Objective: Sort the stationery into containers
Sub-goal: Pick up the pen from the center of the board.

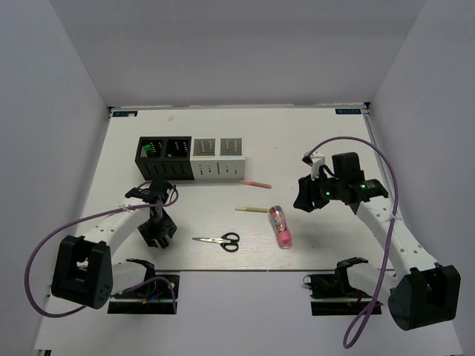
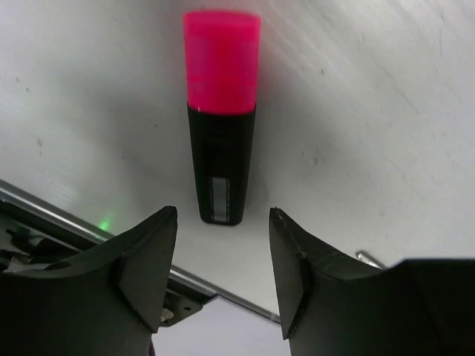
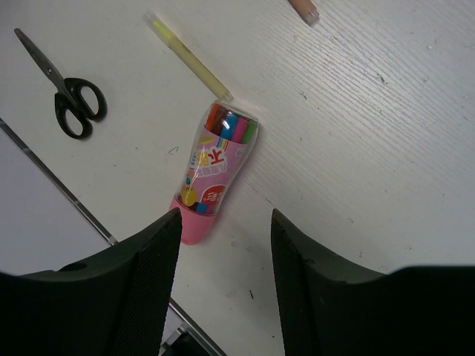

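Overhead, both arms hang low over the white desk (image 1: pixel 223 133), each pincer spread apart and holding nothing. The left pincer (image 2: pixel 221 215) hovers close to the desk's near edge, where a metal rail runs just behind its fingers. A black marker (image 2: pixel 221 133) with a bright pink-red cap lies flat just past the fingertips, in line with the gap between them. The right pincer (image 3: pixel 225 215) hangs above the clear pink-ended tube (image 3: pixel 215 178), which lies on its side with its pink end toward the near edge. The yellow pencil (image 3: pixel 189 59) ends right at the tube's other end. The black-handled scissors (image 1: pixel 220 240) lie closed near the front edge, between the two arms. The pink pen (image 1: pixel 257 183) rests just right of the row of containers (image 1: pixel 191 157), which stands left of centre. Something green (image 1: pixel 148 150) shows in the leftmost black holder. Bare desk lies behind the containers and across the far right.
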